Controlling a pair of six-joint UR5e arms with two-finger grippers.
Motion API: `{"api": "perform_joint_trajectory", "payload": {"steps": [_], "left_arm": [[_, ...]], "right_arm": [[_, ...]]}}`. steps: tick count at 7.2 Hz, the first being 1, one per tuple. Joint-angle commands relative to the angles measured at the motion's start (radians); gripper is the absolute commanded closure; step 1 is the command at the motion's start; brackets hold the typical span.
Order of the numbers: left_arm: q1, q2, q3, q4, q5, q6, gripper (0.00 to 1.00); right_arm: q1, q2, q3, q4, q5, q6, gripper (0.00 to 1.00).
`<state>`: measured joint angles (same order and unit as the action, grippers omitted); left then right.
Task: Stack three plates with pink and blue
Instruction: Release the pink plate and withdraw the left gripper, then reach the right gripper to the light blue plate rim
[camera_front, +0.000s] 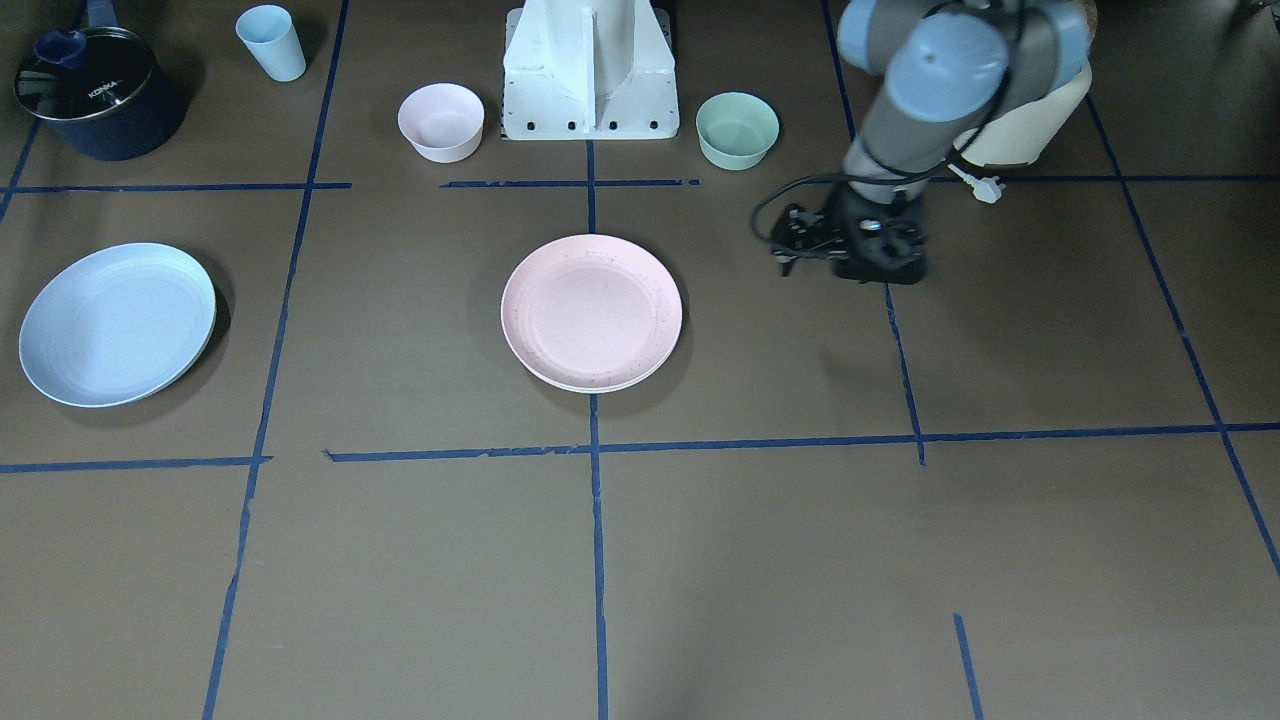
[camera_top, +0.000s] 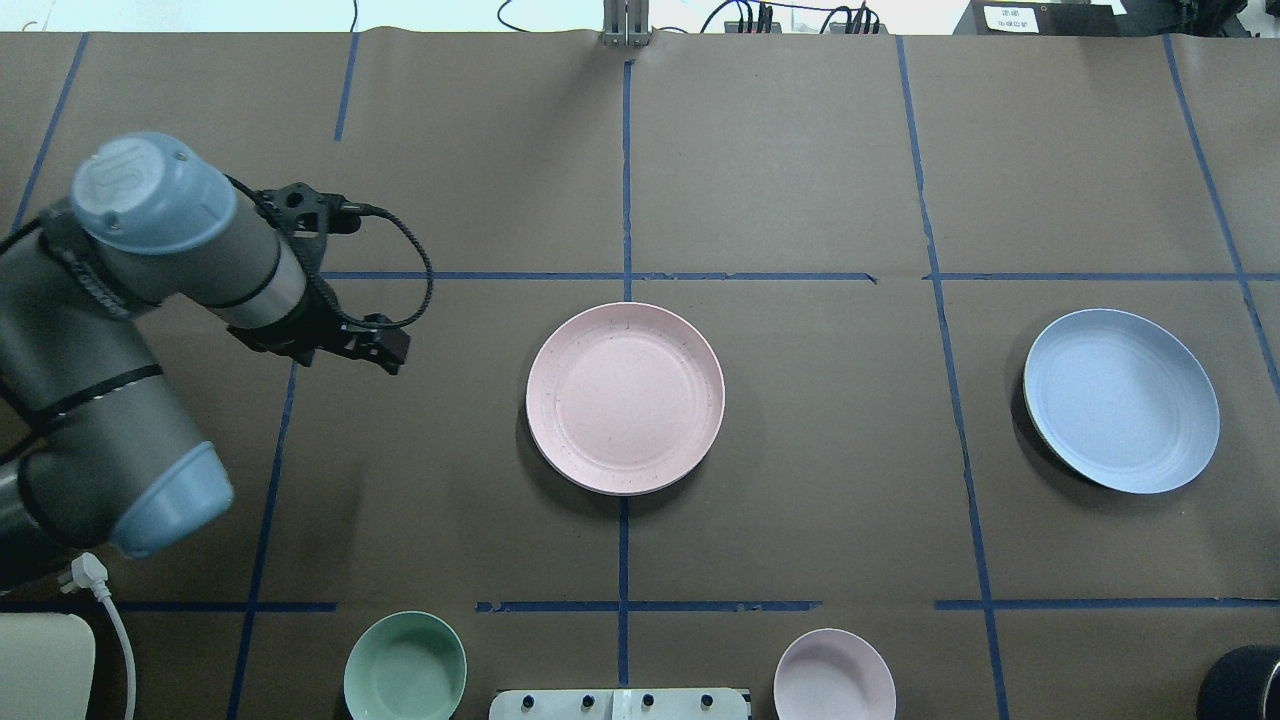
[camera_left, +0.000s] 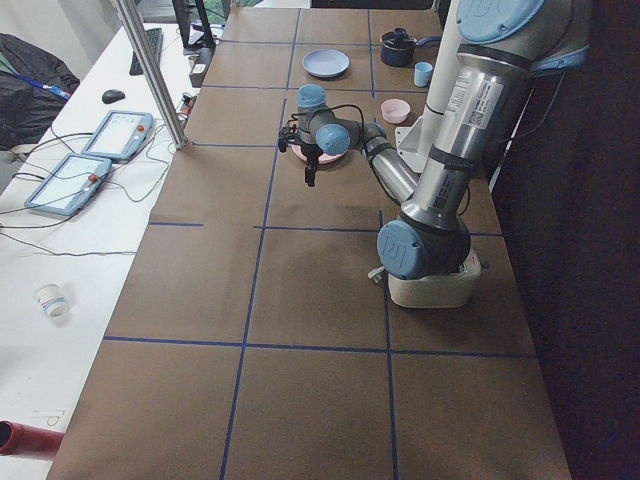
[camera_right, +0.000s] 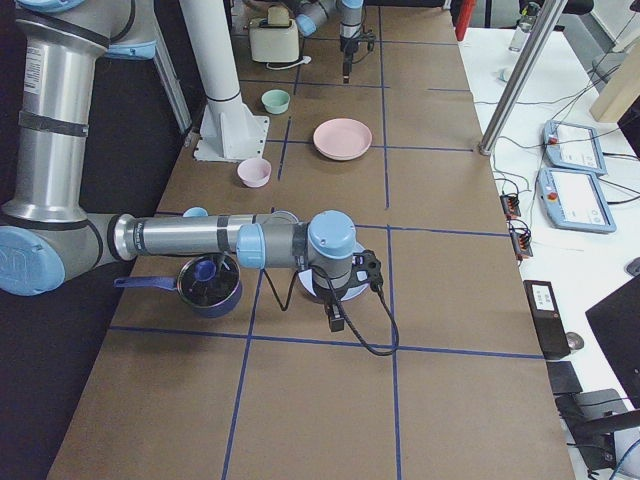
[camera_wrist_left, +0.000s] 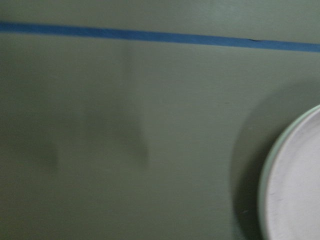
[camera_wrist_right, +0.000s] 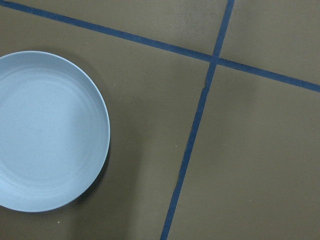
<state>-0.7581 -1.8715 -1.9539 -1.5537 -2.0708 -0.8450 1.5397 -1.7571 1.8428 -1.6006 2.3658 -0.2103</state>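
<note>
A pink plate (camera_front: 591, 312) (camera_top: 625, 398) lies at the table's middle, with a second rim showing under its edge. A blue plate (camera_front: 117, 322) (camera_top: 1120, 400) (camera_wrist_right: 45, 130) lies on the robot's right side. My left gripper (camera_front: 868, 256) (camera_top: 372, 345) points down over bare table, about a plate's width from the pink plate; its fingers are hidden under the wrist, so I cannot tell its state. The left wrist view shows part of the pink plate with a green rim under it. My right gripper (camera_right: 335, 318) hangs beside the blue plate, seen only in the exterior right view; I cannot tell its state.
A green bowl (camera_front: 737, 130) and a pink bowl (camera_front: 441, 122) flank the robot base (camera_front: 590, 70). A blue cup (camera_front: 271, 42) and a dark lidded pot (camera_front: 100, 95) stand at the robot's far right. Blue tape lines cross the brown table.
</note>
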Motion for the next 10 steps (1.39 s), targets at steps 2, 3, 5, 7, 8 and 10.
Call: {"api": "perform_joint_trajectory", "payload": {"steps": [2,3,5,7,8,10], "left_arm": [[-0.356,0.309,-0.085,0.049,-0.175,0.518,0.0],[-0.529,0.368,-0.036,0.064,-0.248,0.732,0.0],[-0.76,0.461,0.091,0.063,-0.288,1.012,0.0],[-0.81,0.564,0.136,0.031,-0.326,1.038,0.0],[-0.81,0.565,0.147,0.029,-0.372,1.035,0.0],[-0.81,0.562,0.147,0.029,-0.382,1.029,0.0]], "right_arm": [[-0.033,0.042,0.001,0.001,0.035,0.075,0.0],[-0.05,0.06,0.003,0.001,0.035,0.1,0.0],[-0.088,0.073,0.024,0.002,0.032,0.187,0.0],[-0.172,0.073,0.042,0.049,0.03,0.347,0.0],[-0.246,0.058,0.041,0.188,0.024,0.549,0.0],[-0.404,-0.005,-0.012,0.571,-0.063,0.923,0.0]]}}
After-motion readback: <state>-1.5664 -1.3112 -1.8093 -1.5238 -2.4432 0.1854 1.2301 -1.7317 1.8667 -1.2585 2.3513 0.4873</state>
